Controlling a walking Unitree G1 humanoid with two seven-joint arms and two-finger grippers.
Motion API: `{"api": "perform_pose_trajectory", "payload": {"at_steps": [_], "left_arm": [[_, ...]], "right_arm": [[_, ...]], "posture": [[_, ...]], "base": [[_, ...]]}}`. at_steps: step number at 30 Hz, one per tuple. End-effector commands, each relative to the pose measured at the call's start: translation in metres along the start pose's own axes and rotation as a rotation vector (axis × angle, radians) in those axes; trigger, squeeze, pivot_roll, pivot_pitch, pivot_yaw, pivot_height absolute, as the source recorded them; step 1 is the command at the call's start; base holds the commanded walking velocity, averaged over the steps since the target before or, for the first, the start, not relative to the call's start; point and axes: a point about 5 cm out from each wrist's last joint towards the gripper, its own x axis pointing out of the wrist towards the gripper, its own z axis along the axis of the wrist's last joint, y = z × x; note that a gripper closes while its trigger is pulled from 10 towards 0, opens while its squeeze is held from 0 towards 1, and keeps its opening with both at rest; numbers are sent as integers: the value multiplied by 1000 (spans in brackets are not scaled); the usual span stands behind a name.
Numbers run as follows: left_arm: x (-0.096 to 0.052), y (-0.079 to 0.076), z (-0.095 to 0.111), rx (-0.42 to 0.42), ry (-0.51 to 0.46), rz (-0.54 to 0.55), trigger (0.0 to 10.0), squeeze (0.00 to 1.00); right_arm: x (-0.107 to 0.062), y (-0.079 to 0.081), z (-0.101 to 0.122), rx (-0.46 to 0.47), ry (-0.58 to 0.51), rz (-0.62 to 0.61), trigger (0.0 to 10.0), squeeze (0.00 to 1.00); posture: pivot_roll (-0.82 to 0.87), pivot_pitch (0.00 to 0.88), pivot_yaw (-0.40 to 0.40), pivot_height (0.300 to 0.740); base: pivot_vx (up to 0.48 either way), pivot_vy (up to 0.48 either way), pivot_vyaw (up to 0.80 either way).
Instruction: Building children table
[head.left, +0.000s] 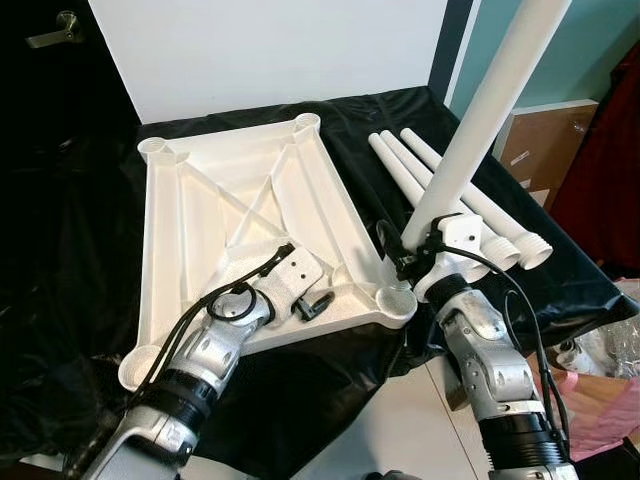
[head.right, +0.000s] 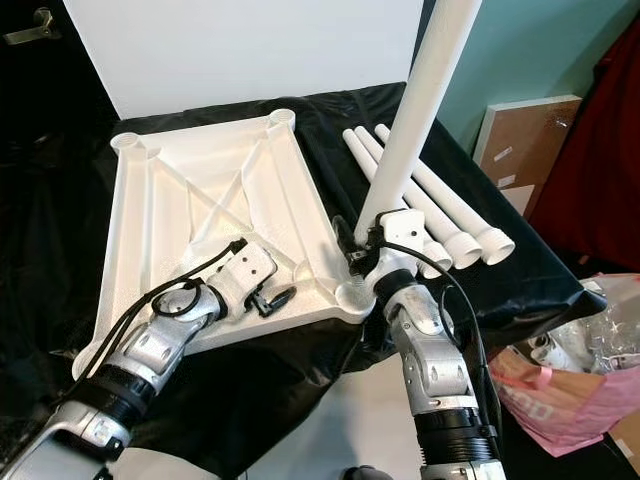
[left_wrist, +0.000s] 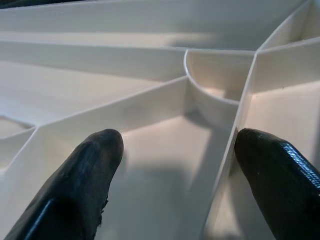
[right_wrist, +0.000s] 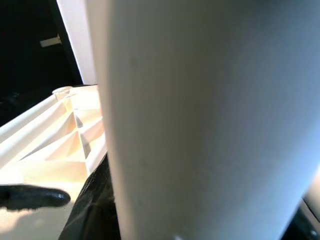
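The white tabletop (head.left: 200, 210) lies upside down on a black cloth, ribs facing up, with a round leg socket (head.left: 397, 298) at its near right corner. My left gripper (head.left: 318, 305) rests inside the tabletop near that corner. It is open, its fingers (left_wrist: 85, 180) either side of a floor panel beside a rib (left_wrist: 235, 140). My right gripper (head.left: 405, 255) is shut on a long white leg (head.left: 480, 120), held steeply upright with its lower end just behind that socket. The same leg (right_wrist: 200, 120) looms close in the right wrist view, with one black finger (right_wrist: 30, 196) beside it.
Three more white legs (head.left: 470, 200) lie side by side on the cloth to the right of the tabletop. A white board (head.left: 270, 50) leans at the back. A brown panel (head.left: 540, 140) and a pink bag (head.right: 560, 390) stand off to the right.
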Motion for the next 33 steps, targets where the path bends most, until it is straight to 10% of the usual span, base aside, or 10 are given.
{"api": "perform_pose_trajectory", "payload": {"at_steps": [1,11,23,33], "left_arm": [[-6,23,-8,3,47,272,10000,0],[3,57,8,10,72,494,10000,0],[0,-9,32,-95,-203,-51,10000,0],[-2,-22,28,-119,-188,-87,10000,0]], "right_arm": [[1,1,2,3,-16,4,10000,0],[7,-2,3,0,-20,0,10000,0],[19,-3,-2,-24,-17,-17,10000,0],[33,-3,-6,-20,-18,-2,10000,0]], "posture": [[-53,38,-10,740],[-54,61,-5,740],[-41,57,-6,740],[-18,53,-13,740]], "base": [[0,0,0],[0,0,0],[0,0,0],[0,0,0]]}}
